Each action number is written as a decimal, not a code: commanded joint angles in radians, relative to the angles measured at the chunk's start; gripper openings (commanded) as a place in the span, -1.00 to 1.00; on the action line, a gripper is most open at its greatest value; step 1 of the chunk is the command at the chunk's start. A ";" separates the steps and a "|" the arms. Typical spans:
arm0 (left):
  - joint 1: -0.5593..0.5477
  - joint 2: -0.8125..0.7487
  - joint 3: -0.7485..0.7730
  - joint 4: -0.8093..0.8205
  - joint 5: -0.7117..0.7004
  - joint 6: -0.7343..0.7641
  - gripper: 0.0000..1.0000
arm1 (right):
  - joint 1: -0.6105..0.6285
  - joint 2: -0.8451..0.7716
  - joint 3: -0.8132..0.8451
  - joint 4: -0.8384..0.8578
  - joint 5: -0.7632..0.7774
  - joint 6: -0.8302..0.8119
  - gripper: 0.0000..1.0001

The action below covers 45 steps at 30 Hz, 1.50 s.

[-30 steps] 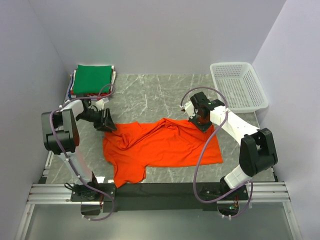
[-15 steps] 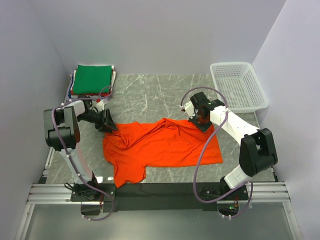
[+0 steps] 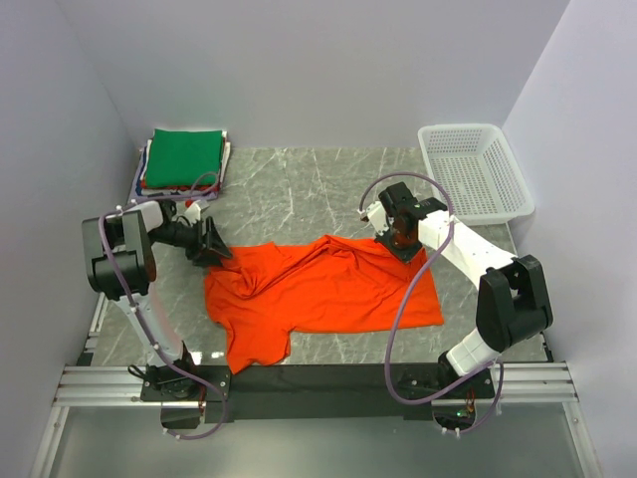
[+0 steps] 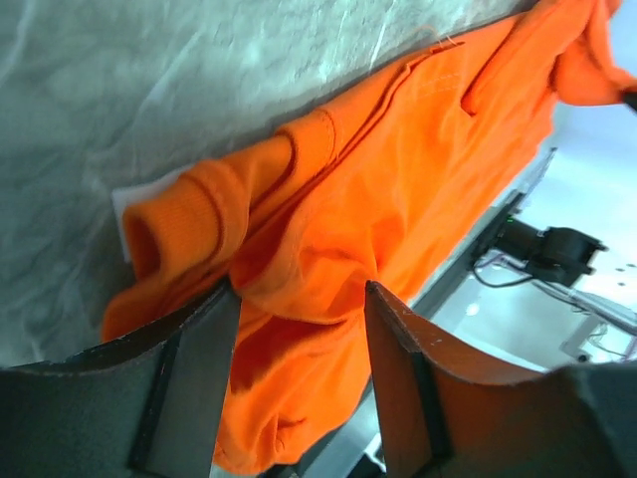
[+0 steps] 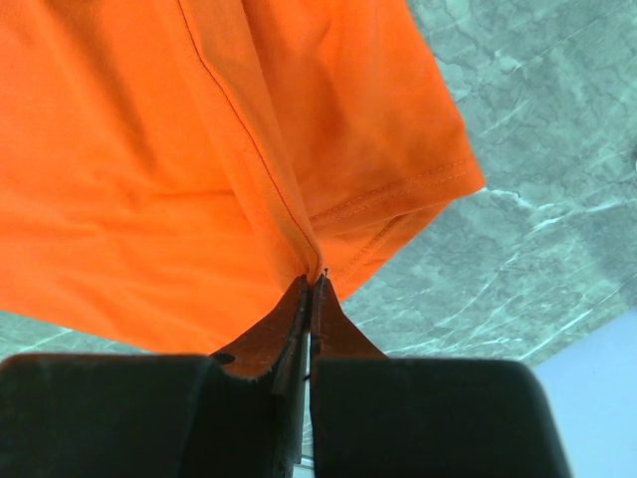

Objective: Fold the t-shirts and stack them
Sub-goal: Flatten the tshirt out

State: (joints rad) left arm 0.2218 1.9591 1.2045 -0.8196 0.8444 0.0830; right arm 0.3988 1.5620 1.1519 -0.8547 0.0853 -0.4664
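Partway through: folded green shirt [image 3: 184, 156] stacked beyond gaping left pincer [image 4: 299, 294]; yet to fold orange shirt [image 3: 328, 289], straddled there, pinched by clamped right pincer [image 5: 311, 284].

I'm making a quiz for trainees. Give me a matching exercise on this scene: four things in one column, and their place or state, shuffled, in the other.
1 orange shirt
2 green shirt
3 basket
4 right gripper

a far right corner
b folded, far left corner
c shut on cloth
d spread out in the middle

Pairs: 1-d, 2-b, 3-a, 4-c
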 commanded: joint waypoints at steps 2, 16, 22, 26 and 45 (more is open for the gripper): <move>0.034 -0.006 0.013 -0.052 0.100 0.035 0.15 | 0.002 -0.006 0.045 -0.015 0.004 -0.006 -1.00; 0.024 0.040 -0.005 0.003 0.214 0.053 -0.15 | 0.002 0.006 0.051 -0.018 0.004 -0.005 -1.00; 0.024 0.027 -0.023 0.007 0.272 0.106 -0.21 | 0.002 0.012 0.058 -0.024 0.004 -0.003 -1.00; 0.024 0.035 -0.031 0.020 0.246 0.089 -0.10 | 0.002 0.013 0.058 -0.026 0.004 -0.003 -1.00; 0.051 0.018 -0.083 0.011 0.183 0.066 0.26 | 0.002 0.010 0.055 -0.026 0.007 -0.003 -1.00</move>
State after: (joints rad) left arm 0.2684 2.0075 1.1309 -0.8097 1.0416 0.1448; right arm 0.3988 1.5757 1.1667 -0.8692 0.0856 -0.4660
